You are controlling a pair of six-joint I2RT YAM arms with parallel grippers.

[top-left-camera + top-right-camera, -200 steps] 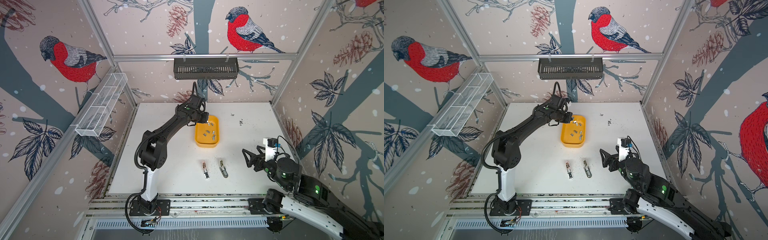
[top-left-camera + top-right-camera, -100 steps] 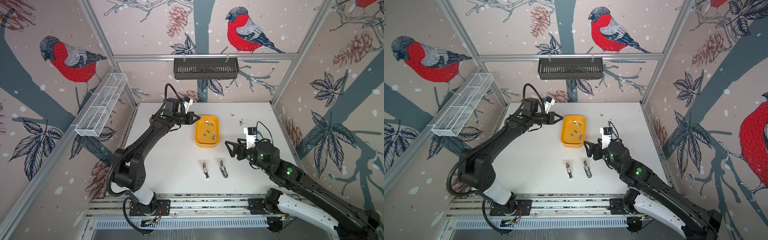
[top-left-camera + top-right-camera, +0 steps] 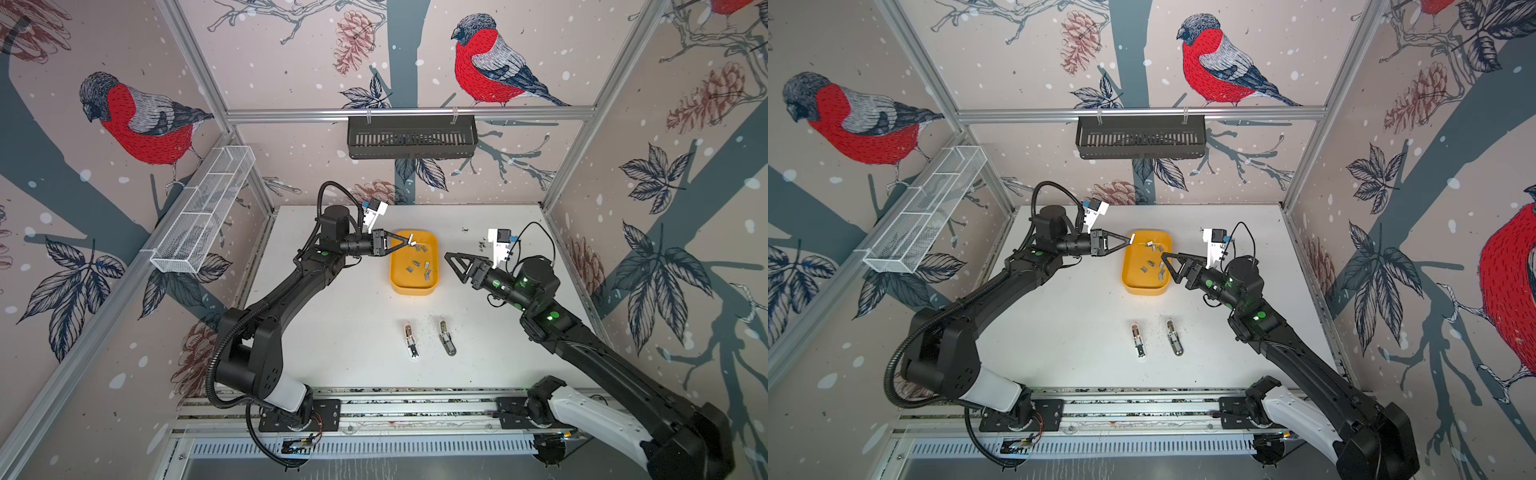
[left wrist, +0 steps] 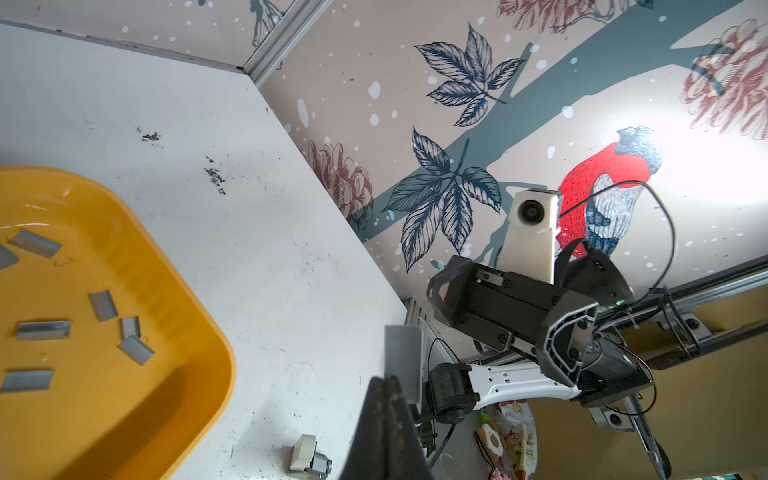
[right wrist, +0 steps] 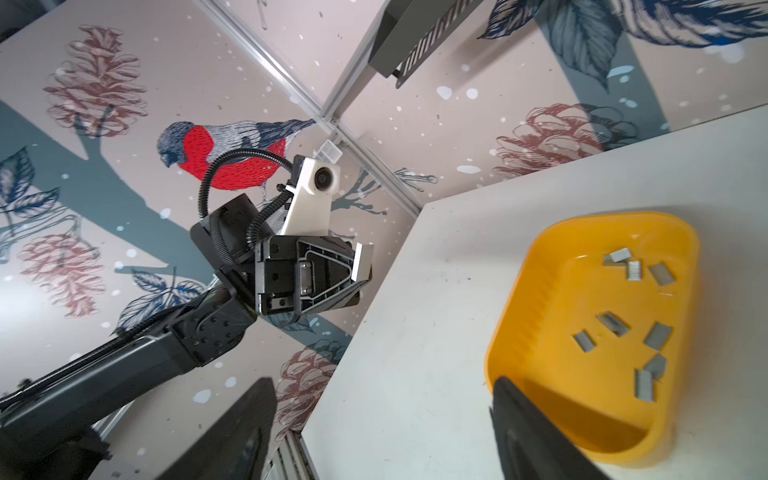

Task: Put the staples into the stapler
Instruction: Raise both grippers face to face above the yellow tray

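Note:
Two small staplers lie open on the white table toward the front, a white one point(image 3: 411, 341) point(image 3: 1138, 339) and a grey one point(image 3: 446, 337) point(image 3: 1173, 337). Several grey staples point(image 3: 417, 262) point(image 3: 1150, 262) point(image 4: 104, 305) point(image 5: 658, 334) lie loose in the yellow tray point(image 3: 392, 274) point(image 3: 1124, 270) point(image 4: 216, 353) point(image 5: 511, 324). My left gripper point(image 3: 406, 242) point(image 3: 1128, 242) point(image 4: 384, 379) hovers over the tray's left rim, shut on one staple strip point(image 3: 411, 238) point(image 3: 1132, 237) point(image 4: 402, 365) point(image 5: 361, 262). My right gripper point(image 3: 454, 268) point(image 3: 1170, 268) point(image 5: 382, 382) stands open and empty by the tray's right side, pointing at the left gripper.
A black slotted basket point(image 3: 411, 137) hangs on the back wall. A white wire rack point(image 3: 203, 208) is fixed to the left wall. Dark specks point(image 3: 465, 229) dot the table to the right of the tray and around the staplers.
My left gripper rose out of the tray with a staple strip, swung left, then came back toward the tray's left rim. My right arm moved from the front right up to the tray.

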